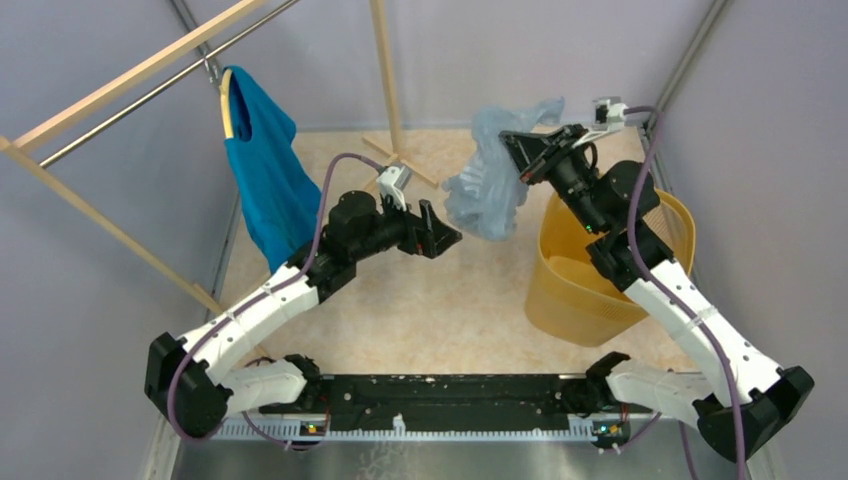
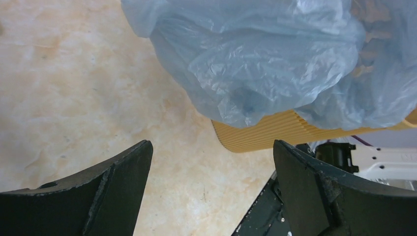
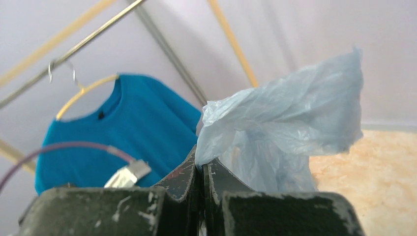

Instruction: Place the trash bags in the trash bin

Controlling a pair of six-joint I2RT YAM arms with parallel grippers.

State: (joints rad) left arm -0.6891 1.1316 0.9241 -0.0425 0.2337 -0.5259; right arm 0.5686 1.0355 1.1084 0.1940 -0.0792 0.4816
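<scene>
**A:** What is the right claw doing?

**B:** The right claw [image 3: 201, 166] is clenched on a bunched upper corner of the trash bag [image 3: 285, 123]. Its two black fingers are pressed together with the plastic pinched between them.

**A:** And where is the bag?

**B:** It hangs crumpled in the air from that grip. It is just left of the trash bin [image 1: 570, 290] and above the tabletop [image 1: 420, 310], not inside the bin. The right arm reaches over the bin's rim.

**A:** The left claw?

**B:** The left claw [image 1: 450, 238] is released, its jaws spread wide with nothing between them. It points at the bag's lower part and is near it but apart.

**A:** Anything further out?

**B:** A teal-blue shirt [image 1: 265, 170] hangs on a hanger [image 1: 226, 100] at the far left, well apart from the bin.
</scene>
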